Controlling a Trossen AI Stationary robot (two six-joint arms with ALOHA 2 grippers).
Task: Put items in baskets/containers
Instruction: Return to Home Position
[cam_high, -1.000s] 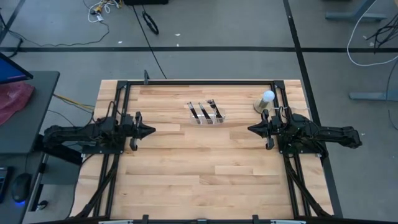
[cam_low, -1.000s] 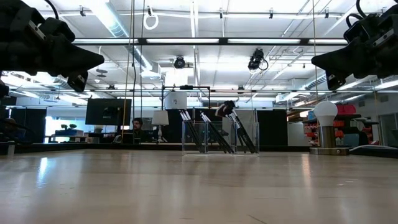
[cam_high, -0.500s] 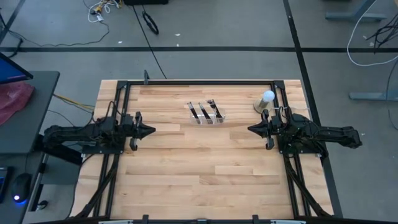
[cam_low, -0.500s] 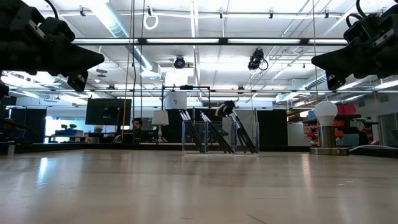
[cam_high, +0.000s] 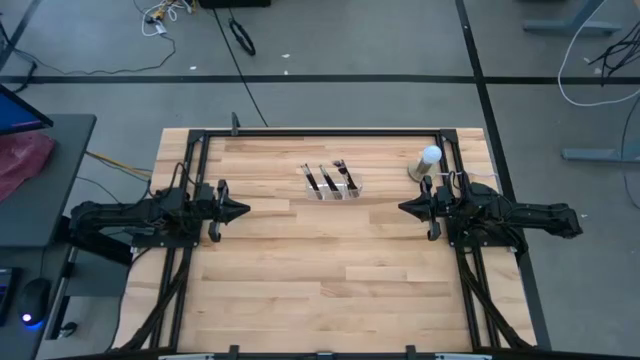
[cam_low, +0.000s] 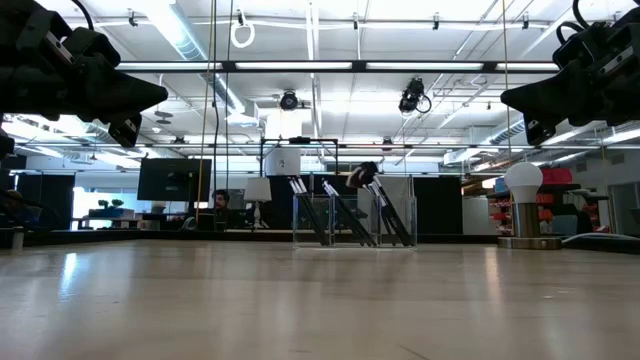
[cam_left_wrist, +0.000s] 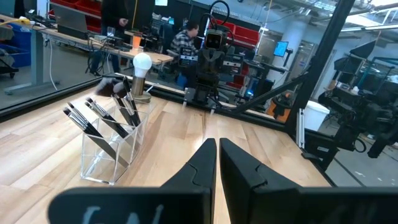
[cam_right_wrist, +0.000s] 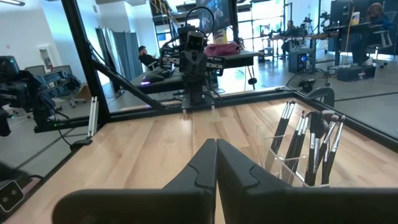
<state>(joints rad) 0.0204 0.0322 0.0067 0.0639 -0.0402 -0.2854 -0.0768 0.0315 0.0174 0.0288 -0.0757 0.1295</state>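
Observation:
A clear organiser tray (cam_high: 332, 186) stands on the table's far middle; dark thin makeup brushes (cam_high: 329, 178) lean inside its compartments, tips up (cam_low: 362, 175). The tray also shows in the left wrist view (cam_left_wrist: 111, 146) and the right wrist view (cam_right_wrist: 297, 163), brushes (cam_right_wrist: 314, 146) sticking out of it. My left gripper (cam_high: 246, 210) hovers at the table's left side, shut, fingers pointing toward the middle. My right gripper (cam_high: 400, 208) hovers at the right side, shut, pointing toward the left one. Both stay clear of the tray and above the table top.
A white light bulb on a metal stand with a round base (cam_high: 427, 163) stands at the far right, close behind my right arm. A black frame (cam_high: 320, 131) borders the table. Bare wood (cam_high: 320, 270) lies between and in front of the arms. People show in the room beyond.

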